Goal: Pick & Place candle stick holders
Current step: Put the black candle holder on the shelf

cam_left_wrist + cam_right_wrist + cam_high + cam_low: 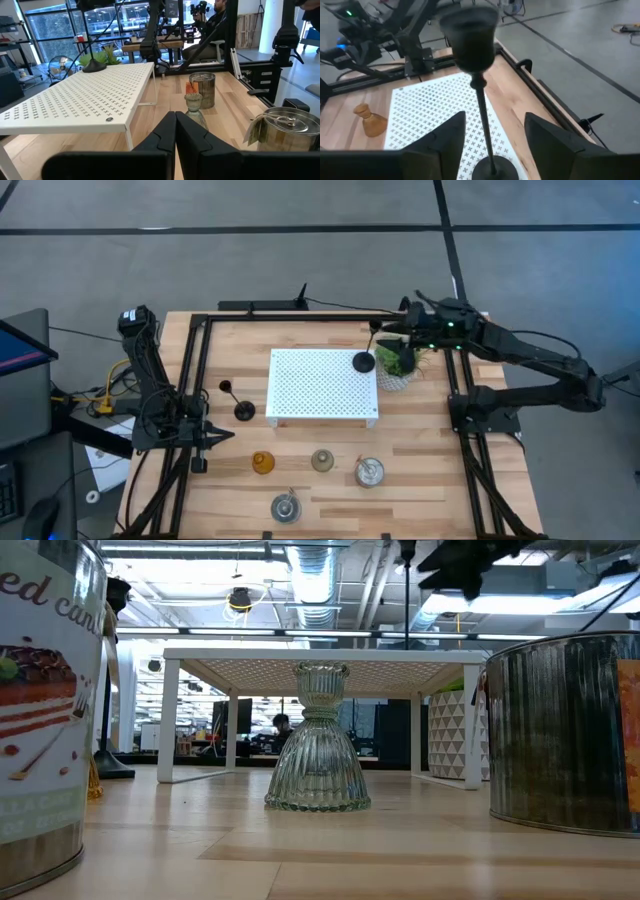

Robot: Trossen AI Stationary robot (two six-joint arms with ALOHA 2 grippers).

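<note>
- From above, the right hand (392, 332) sits at the far right corner of the white tray (322, 385); the black candle holder (363, 361) has its round base on the tray's right edge, just on the tray side of the hand, with the potted plant (397, 363) close beside it.
- Well apart on the other side, the left hand (208, 436) waits off the tray's near left corner. The second black holder (243, 409) is nearest to it, then the amber holder (262, 463), the grey-green holder (322, 460) and two silver cups (369, 472) along the near table (430, 480).
- At table height, the grey-green ribbed holder stands upright in front of the tray's legs; a thin black stem drops to the tray top near its right end.
- Past the left hand's fingers (170, 137), pressed together with nothing held, the grey-green holder lies straight ahead, a silver cup beyond it.
- Between the right hand's fingers (447, 135), which stand wide apart, the black holder rises upright, long axis vertical, base on the tray; the fingers flank the stem without touching it.
- My guess: the hand needs to pull clear without knocking the stem; the tray edge and plant leave little room there.
</note>
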